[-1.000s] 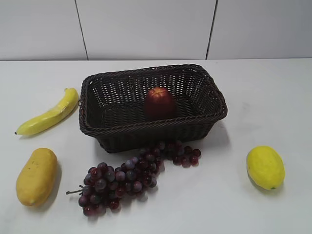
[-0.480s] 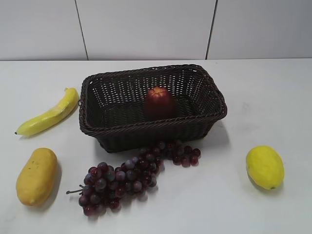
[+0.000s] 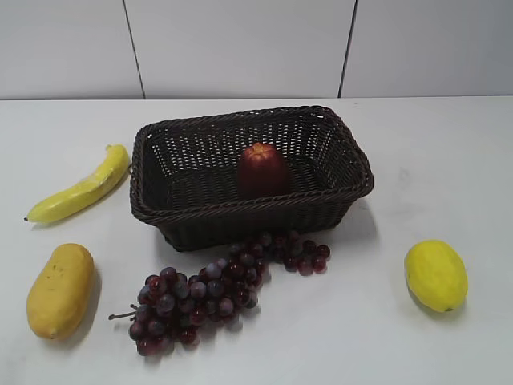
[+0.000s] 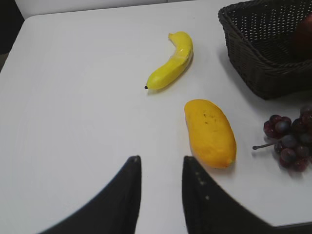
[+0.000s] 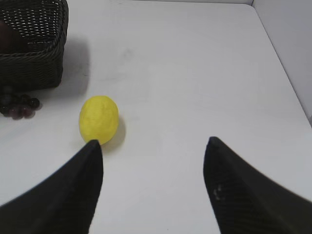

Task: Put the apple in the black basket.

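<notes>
while the apple [image 3: 261,169] sits inside the black basket [image 3: 200,210], grapes [image 3: 216,287] lie against its front.

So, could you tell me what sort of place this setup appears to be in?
Probably a robot test bench rather than a kitchen: a bare white table against plain wall panels, with fruit laid out around a black basket holding the apple.

Dark red apple [image 3: 261,169] upright inside black basket [image 3: 337,129], right of centre.
</notes>
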Controlling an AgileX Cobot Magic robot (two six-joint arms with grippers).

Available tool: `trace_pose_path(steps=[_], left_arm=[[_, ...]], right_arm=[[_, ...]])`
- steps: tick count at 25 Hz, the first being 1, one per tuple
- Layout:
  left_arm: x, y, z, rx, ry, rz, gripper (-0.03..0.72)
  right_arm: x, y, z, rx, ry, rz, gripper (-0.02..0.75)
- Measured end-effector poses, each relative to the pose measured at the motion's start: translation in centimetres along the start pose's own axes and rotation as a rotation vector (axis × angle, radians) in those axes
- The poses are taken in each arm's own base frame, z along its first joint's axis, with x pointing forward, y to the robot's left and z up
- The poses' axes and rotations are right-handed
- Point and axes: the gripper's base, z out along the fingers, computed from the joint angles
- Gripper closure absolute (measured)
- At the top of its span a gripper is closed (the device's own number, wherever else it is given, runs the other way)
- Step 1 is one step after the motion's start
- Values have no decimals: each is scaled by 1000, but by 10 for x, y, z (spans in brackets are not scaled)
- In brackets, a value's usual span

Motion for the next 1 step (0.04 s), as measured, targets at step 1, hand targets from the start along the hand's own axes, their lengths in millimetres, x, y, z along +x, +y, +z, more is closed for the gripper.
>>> trace_pose_path(steps=[1], left_arm=[[0,0,0,0,0,0,465]], right_arm=[[0,0,0,0,0,0,248]])
